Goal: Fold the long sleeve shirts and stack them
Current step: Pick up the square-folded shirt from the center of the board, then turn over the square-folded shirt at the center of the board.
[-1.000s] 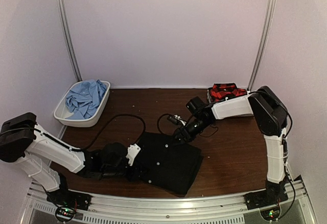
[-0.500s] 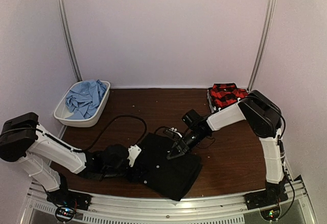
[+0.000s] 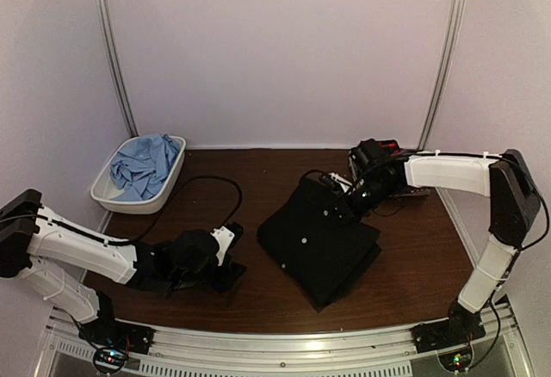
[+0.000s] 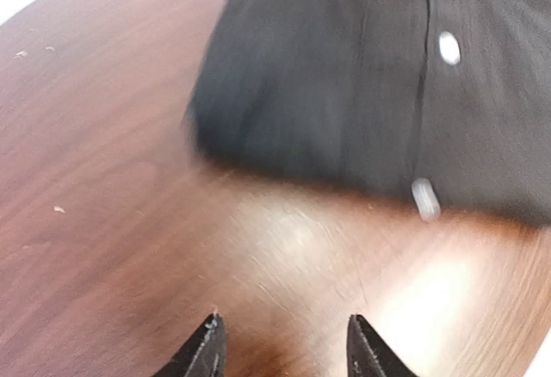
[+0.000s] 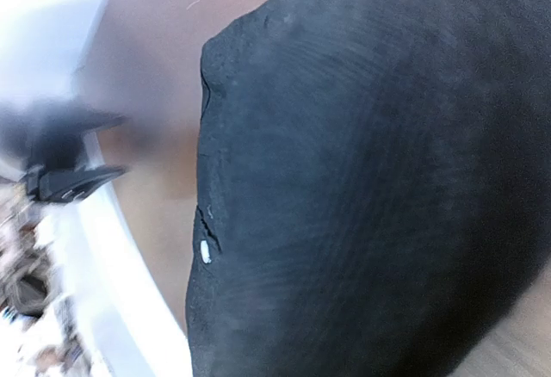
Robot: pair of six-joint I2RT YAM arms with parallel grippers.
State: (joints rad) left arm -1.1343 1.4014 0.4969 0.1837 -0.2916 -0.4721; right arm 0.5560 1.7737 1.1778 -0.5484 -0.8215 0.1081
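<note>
a plain black collared cloth shirt, folded into a compact rectangle, is found on the dark brown wooden table, right of centre and midway between the near and far edges. its far corner is raised off the wood and, judging by the top view, is clenched in the right gripper. in the right wrist view mostly black cloth is shown and that gripper's own fingers are hidden. the left gripper is released, with jaws parted over bare wood by the near edge, apart from the shirt.

a crumpled light blue cloth shirt is lying in a white plastic tub at the far left corner. a red-and-black plaid shirt is seen at the far right corner, behind the right arm.

the black cloth is judged light, soft and limp. it is liable to slide on the polished wood and to spill its folds if lifted by one point. hold is best taken at two corners of one folded edge, with all layers pinched together, clear of the small white buttons.
</note>
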